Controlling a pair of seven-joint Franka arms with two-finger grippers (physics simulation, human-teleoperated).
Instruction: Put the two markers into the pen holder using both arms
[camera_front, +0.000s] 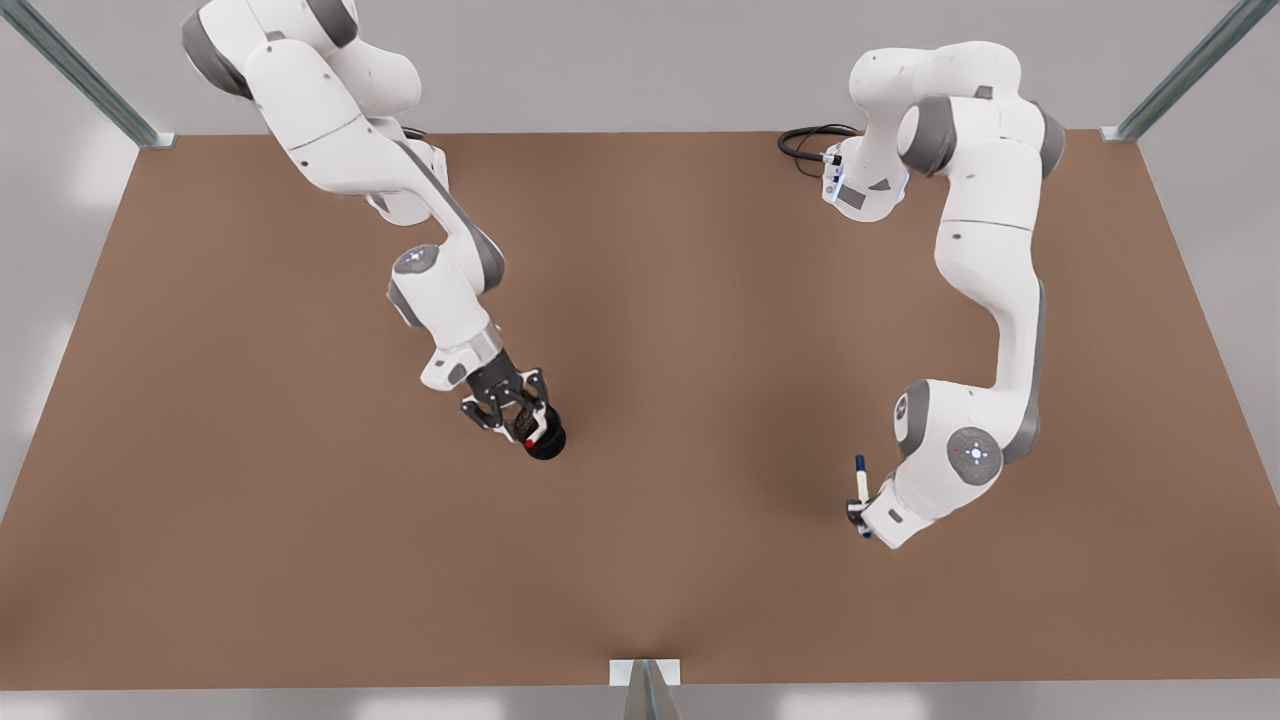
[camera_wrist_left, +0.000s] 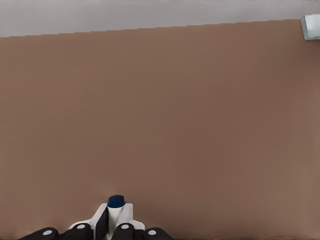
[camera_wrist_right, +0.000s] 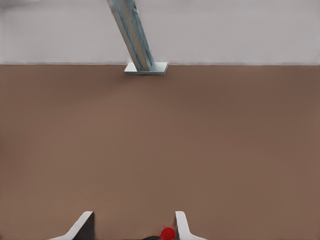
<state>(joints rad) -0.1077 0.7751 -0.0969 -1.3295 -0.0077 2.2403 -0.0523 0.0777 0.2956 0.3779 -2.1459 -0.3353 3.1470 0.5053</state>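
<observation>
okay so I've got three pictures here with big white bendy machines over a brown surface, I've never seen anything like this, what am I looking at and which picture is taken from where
These are simulator renders of two white robot arms, each ending in a two-finger gripper, over a brown table. The wide picture is from a camera looking down on the whole scene. The other two come from cameras on the arms' wrists, looking past the fingers.

The left gripper, on the front view's right, is shut on the blue-capped marker; its wrist view shows that blue cap between the fingers.

The right gripper, on the front view's left, hangs open over the black pen holder. The red-capped marker is at the holder; its red end shows between the spread white fingertips.
</observation>
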